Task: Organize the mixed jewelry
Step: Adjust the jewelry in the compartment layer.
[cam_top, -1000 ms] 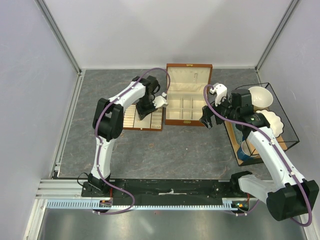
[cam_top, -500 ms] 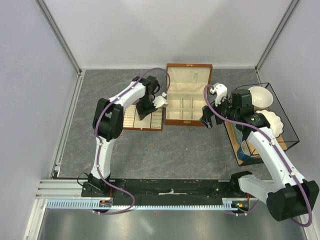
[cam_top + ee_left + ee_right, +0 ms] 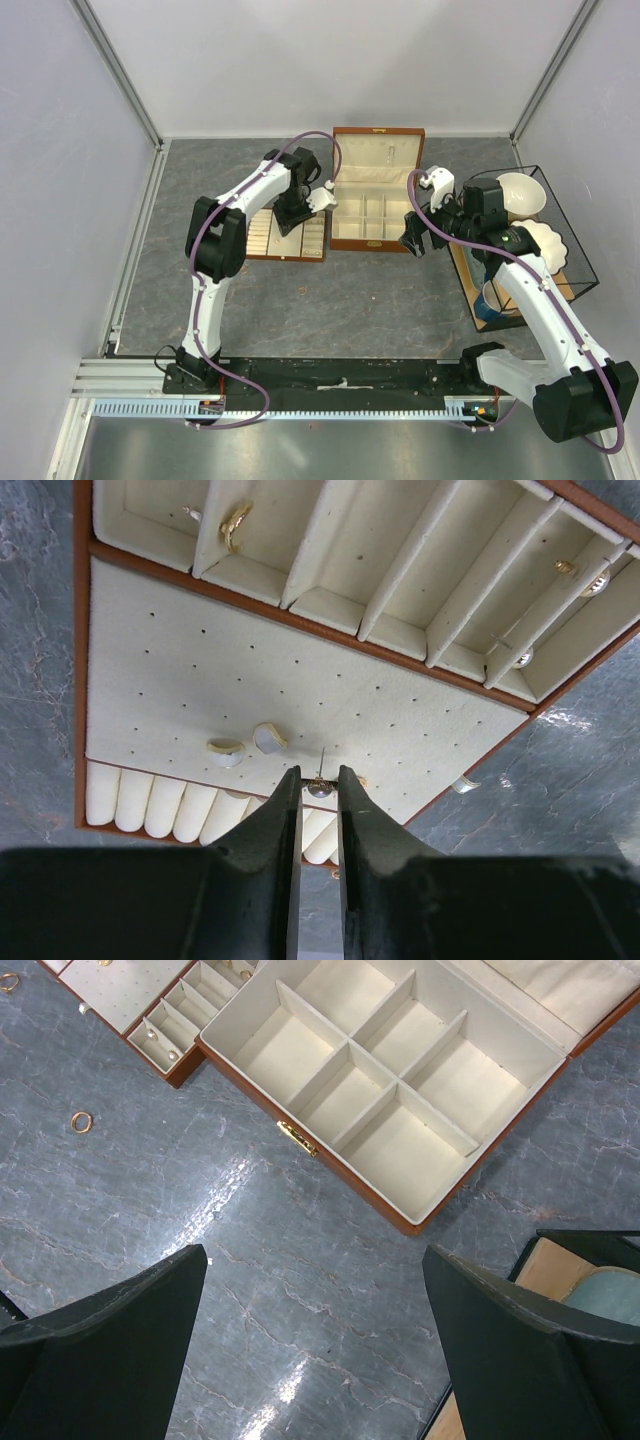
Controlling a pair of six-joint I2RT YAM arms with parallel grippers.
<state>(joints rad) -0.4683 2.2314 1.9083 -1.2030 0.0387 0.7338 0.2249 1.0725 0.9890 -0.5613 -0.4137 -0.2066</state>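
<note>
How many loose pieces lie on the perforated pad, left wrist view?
2: one ring and a second ring beside it, near the pad's lower edge, left of the fingers. A stud is pinched between the fingers; more may be hidden.

The left arm point(image 3: 203, 305) and right arm point(image 3: 545, 305) are each made of smooth white shell links joined by chunky black joint housings, on black bases point(image 3: 188, 376). A purple cable point(image 3: 316, 138) runs in loose loops alongside each arm. The left pincer point(image 3: 320, 780) and right pincer point(image 3: 312, 1255) have matte black, wedge-shaped fingers point(image 3: 110, 1340) that taper to blunt tips.
</note>
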